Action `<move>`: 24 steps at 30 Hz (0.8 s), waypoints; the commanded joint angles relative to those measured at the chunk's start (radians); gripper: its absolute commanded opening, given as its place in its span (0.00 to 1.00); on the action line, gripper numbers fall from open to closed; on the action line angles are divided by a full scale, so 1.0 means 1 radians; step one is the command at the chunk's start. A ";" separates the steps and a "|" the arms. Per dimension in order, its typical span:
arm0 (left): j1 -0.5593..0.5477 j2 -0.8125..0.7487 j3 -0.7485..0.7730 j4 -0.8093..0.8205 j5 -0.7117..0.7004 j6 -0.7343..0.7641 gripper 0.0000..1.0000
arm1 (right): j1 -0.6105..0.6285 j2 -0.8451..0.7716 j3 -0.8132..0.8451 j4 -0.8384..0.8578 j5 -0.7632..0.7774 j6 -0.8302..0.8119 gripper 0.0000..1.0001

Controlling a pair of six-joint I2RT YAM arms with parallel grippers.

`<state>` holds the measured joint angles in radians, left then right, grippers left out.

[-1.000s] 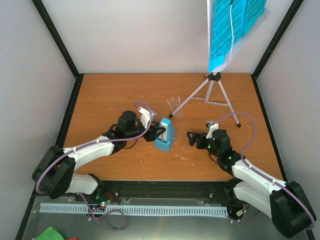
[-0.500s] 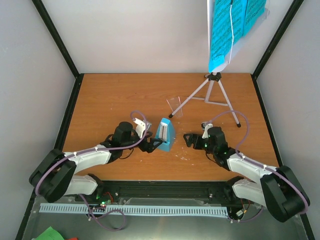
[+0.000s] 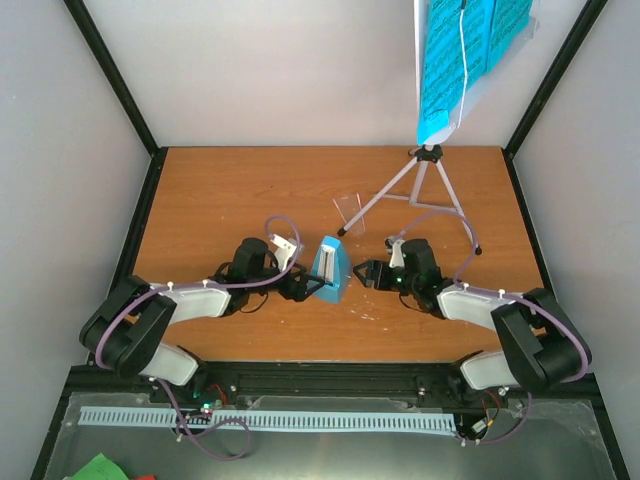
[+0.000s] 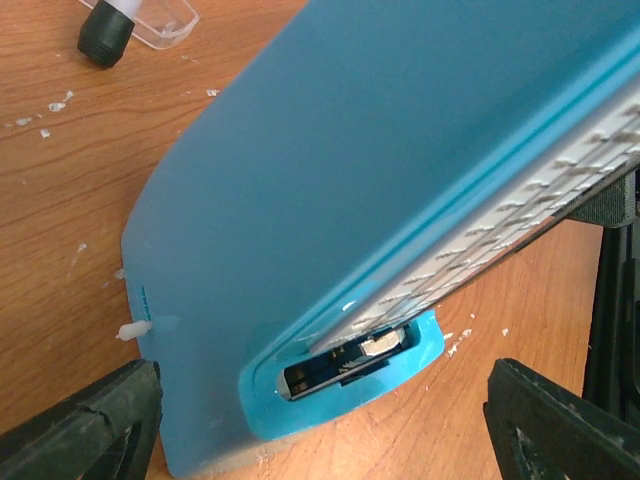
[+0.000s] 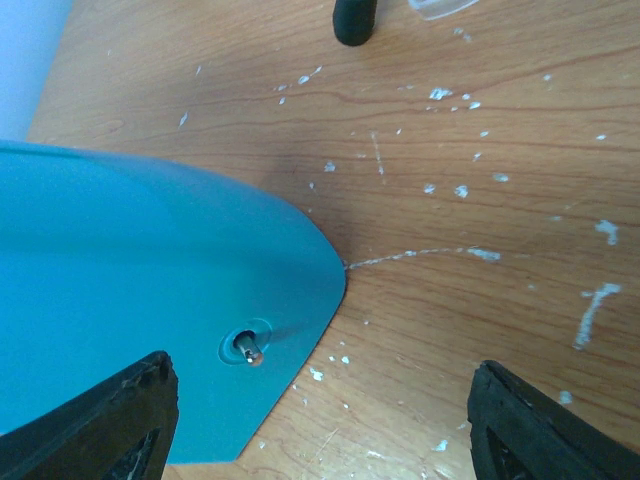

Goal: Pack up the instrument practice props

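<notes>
Blue metronome [image 3: 331, 270] flanked mid-frame on the bench [image 3: 200, 200].
The left fingers [image 4: 80, 425] and right fingers [image 5: 540, 420] stand apart, clamping nothing.

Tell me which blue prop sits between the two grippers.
The light-blue pyramid metronome, standing on the table between the left gripper and right gripper. The bright-blue sheet-music pages are up on the stand at the back.

Scuffed wooden tabletop [image 3: 220, 190] between plain white walls [image 3: 280, 70], black corner posts [image 3: 112, 75].
</notes>
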<state>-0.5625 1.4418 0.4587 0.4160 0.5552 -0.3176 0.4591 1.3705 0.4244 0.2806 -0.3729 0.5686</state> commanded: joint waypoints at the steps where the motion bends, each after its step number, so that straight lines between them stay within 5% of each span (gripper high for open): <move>1: 0.004 0.013 0.043 0.000 0.033 0.029 0.88 | 0.008 0.037 0.047 0.027 -0.049 -0.012 0.77; 17: -0.005 -0.075 -0.056 0.032 0.069 -0.101 0.87 | 0.065 0.217 0.242 -0.005 -0.083 -0.082 0.75; 24: -0.023 -0.161 -0.086 0.030 0.032 -0.190 0.88 | 0.058 0.074 0.174 -0.079 0.147 -0.115 0.76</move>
<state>-0.5755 1.3556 0.3824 0.4198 0.5919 -0.4343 0.5156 1.5455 0.6373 0.2523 -0.3786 0.4892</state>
